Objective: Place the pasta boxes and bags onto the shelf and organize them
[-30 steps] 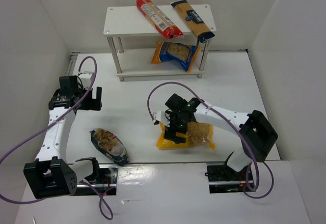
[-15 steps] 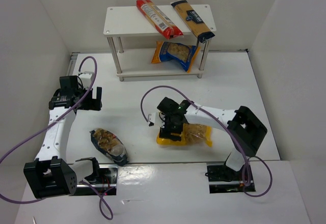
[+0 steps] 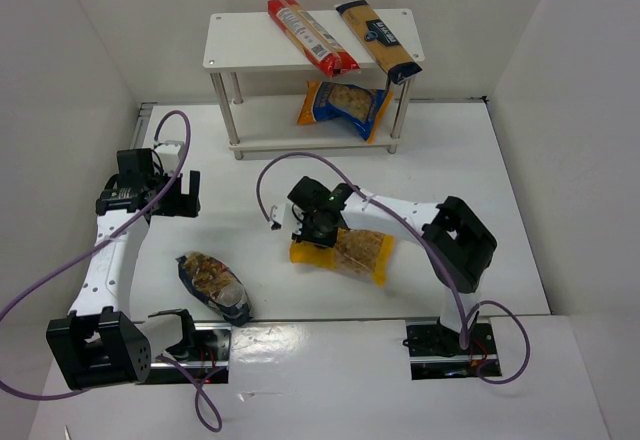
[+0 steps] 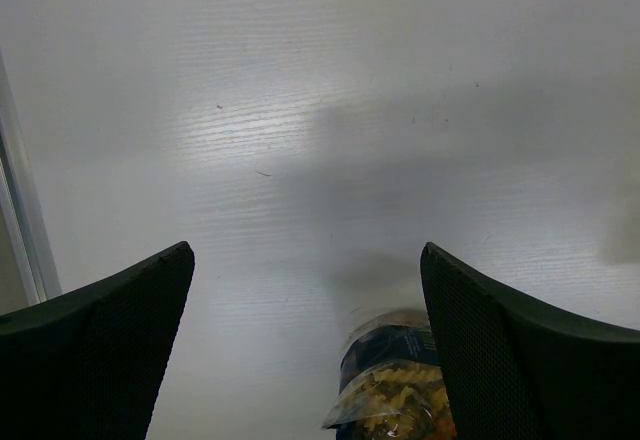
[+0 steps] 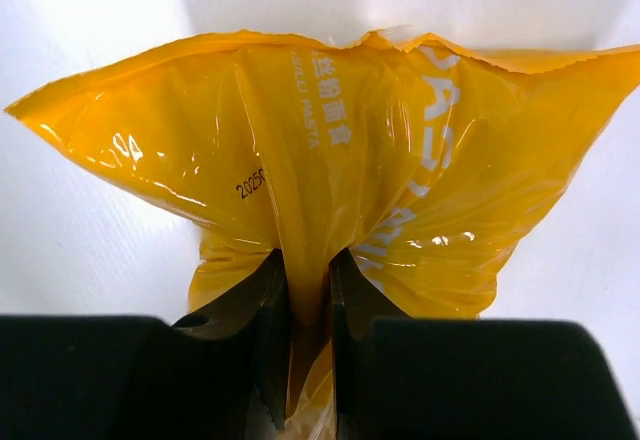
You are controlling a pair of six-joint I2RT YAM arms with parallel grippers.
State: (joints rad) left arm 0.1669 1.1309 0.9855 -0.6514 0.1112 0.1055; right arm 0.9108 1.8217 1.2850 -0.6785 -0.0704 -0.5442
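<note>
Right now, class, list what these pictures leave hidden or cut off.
- Right wrist: lower middle of the yellow bag, behind the right gripper.
- Left wrist: dark bag, cut by the bottom edge.
- Top: rear of the blue-yellow bag, under the shelf board.
- Top: print on the red pack, too small.

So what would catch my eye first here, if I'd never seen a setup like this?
Probably the yellow bag in the middle of the table, a fold of it pinched by the right gripper. Next, the white shelf at the back, with a long red pack and a long yellow-navy pack lying on top and a blue-yellow bag on the board below.
</note>
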